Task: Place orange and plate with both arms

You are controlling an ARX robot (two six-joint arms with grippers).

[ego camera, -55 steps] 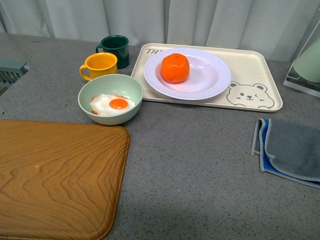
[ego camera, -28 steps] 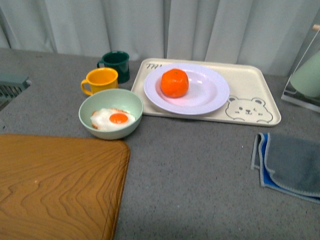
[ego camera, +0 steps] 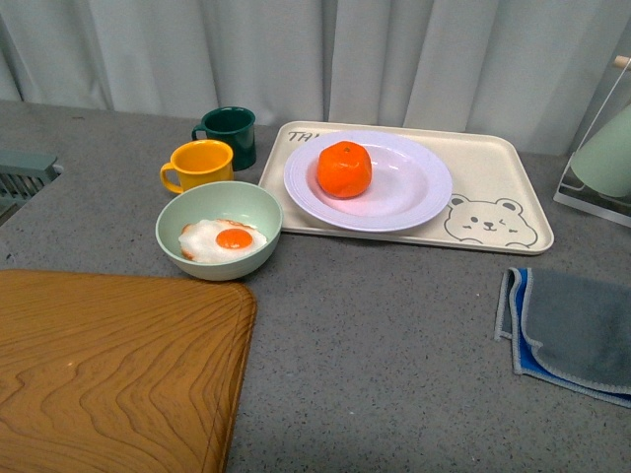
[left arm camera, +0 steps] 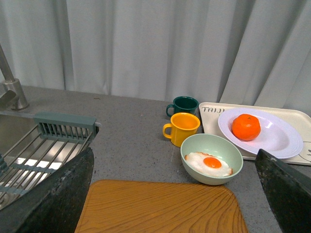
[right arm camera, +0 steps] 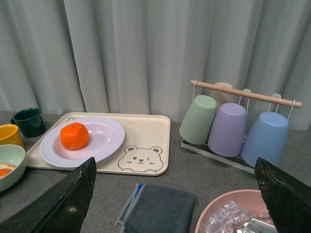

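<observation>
The left pincer (left arm camera: 175,194) was spread wide, its two dark fingers (left arm camera: 53,199) framing the edges of its wrist view and holding nothing; the right pincer (right arm camera: 175,204) was likewise spread and empty, its dark fingers (right arm camera: 63,204) at either side of its own view; neither arm appeared in the front view.

The orange (ego camera: 344,168) sat in the plate (ego camera: 414,187), toward the plate's left part as the front camera saw it; the plate rested on the cream tray (ego camera: 493,163) with a bear drawing; ahead of the left pincer and off toward its right finger the orange (left arm camera: 246,126) lay well apart from it, beyond the pale green bowl (left arm camera: 211,145); ahead of the right pincer and off toward its left finger the orange (right arm camera: 74,136) in the plate (right arm camera: 104,141) also stood well clear of it.

The bowl held a fried egg (ego camera: 223,239) and stood just beside the tray's near left corner; a yellow mug (ego camera: 198,164) stood just behind the bowl, a dark green mug (ego camera: 229,130) behind that; a wooden board (ego camera: 108,374) lay directly before the left pincer, nearer than the bowl; a grey cloth (ego camera: 577,330) with blue edging lay before the right pincer; a rack of upturned cups (right arm camera: 233,126) stood beyond that pincer's right finger; a pink dish (right arm camera: 228,216) sat close between its fingers; a sink rack (left arm camera: 43,150) lay by the left pincer's left finger.
</observation>
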